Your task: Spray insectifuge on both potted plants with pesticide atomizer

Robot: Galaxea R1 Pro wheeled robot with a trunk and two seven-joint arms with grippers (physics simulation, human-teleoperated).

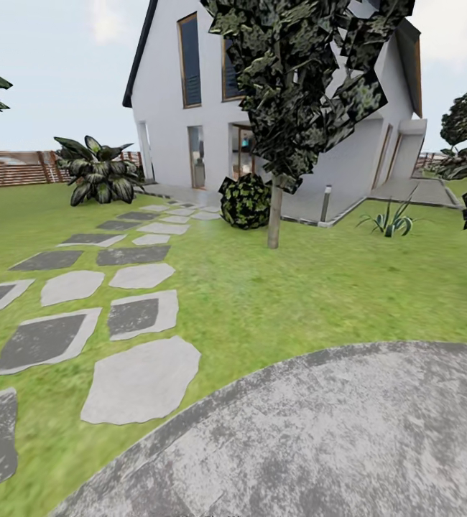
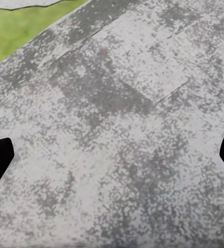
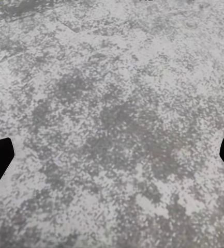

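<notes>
A tall white gabled house (image 1: 276,93) with light brown window frames stands at the back of the head view, behind a green lawn (image 1: 298,287) that spreads across most of the ground. Nearest the robot lies the rounded mottled grey concrete patio (image 1: 334,445), and a path of flat grey and dark stepping stones (image 1: 140,380) runs from it toward the house. A dark-leaved tree with a slim pale trunk (image 1: 275,215) rises mid-lawn beside a round speckled shrub (image 1: 245,201); a broad-leaved green bush (image 1: 98,172) sits by the brown slatted wooden fence (image 1: 11,169), and a spiky striped agave (image 1: 390,219) and a grey bollard lamp post (image 1: 325,203) stand near the house corner. In the wrist views, the left claw (image 2: 112,160) and the right claw (image 3: 112,163) both hang over the patio, each spread wide with nothing between its dark tips. Neither the spray bottle nor the two potted rosettes can be made out here, so the step in hand looks like searching the garden; the next move likely calls for turning the base or head until the bottle comes into sight.
</notes>
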